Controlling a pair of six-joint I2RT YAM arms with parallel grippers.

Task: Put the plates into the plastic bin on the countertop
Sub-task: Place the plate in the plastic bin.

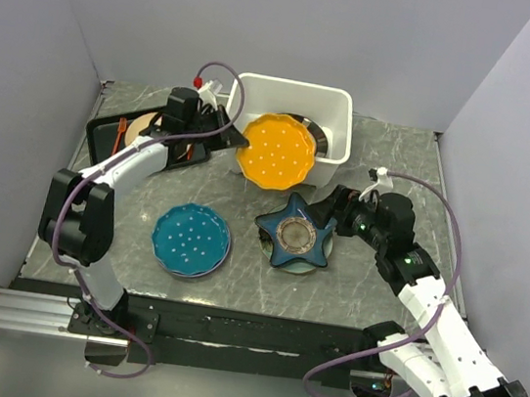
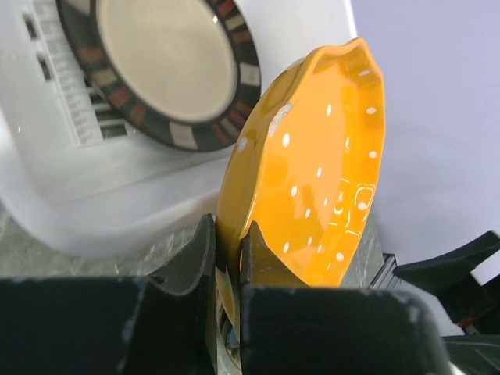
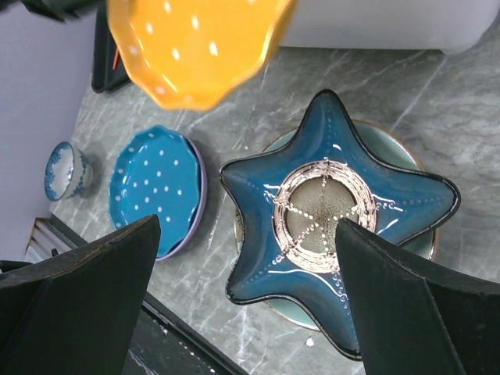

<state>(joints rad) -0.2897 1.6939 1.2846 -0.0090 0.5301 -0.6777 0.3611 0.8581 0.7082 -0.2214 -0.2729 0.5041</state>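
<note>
No readable text, label or number shows anywhere.

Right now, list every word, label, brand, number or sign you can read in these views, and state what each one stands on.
No readable text in any view.
The orange plate and the blue dotted plate carry only white dots.
The star-shaped plate and the dark-rimmed plate carry only patterns.
The plastic bin shows no label or lettering.
</note>
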